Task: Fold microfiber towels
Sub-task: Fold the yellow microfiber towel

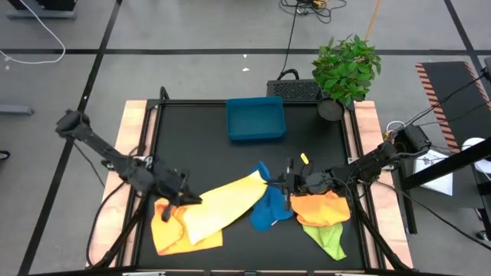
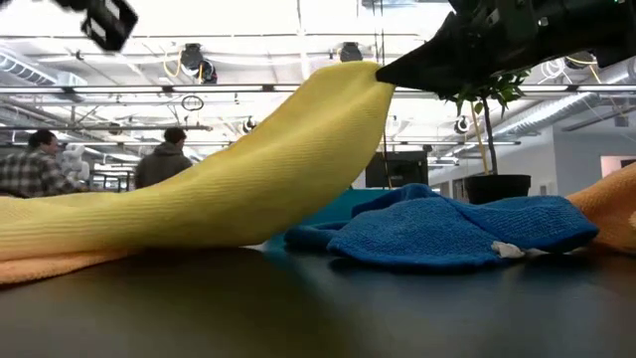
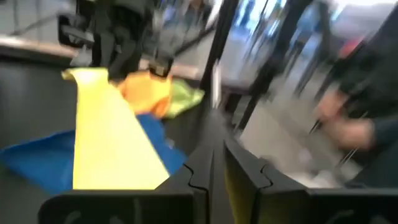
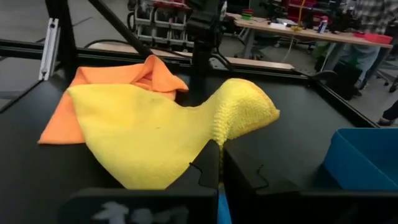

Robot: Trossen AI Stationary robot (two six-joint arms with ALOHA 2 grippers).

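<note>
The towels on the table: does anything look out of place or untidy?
None is folded: the pale yellow towel, pinched by the right gripper, stretches crooked across the orange-yellow towel. The blue towel lies crumpled; another orange towel covers the lime green towel.

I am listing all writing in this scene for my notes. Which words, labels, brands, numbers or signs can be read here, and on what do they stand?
No text can be read in any view.
White marks on the right claw's body, right wrist view: too blurred to read.
White tag on the blue towel, low view: too small to read.
Papers right of the table, high view: too small to read.
</note>
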